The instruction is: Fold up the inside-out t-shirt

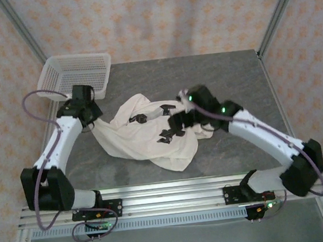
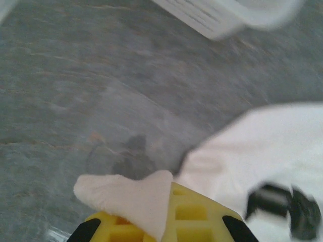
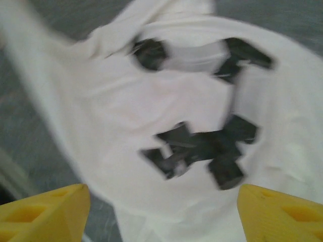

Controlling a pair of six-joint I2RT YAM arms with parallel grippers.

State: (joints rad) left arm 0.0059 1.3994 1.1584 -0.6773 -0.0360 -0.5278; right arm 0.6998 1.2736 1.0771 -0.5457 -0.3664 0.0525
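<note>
The soft, wrinkled cream t-shirt (image 1: pixel 146 137) lies bunched mid-way across the grey, stone-veined desk (image 1: pixel 233 84). The left end effector (image 2: pixel 160 219) is clamped on a limp fold of its edge. The right end effector (image 3: pixel 162 196) is over the cloth, its yellow fingers spread wide, gripping nothing.

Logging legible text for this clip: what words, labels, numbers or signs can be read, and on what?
No text can be read.
The dark marks on the t-shirt: broken shapes, too blurred to read as letters.
The basket: no label seen.
</note>
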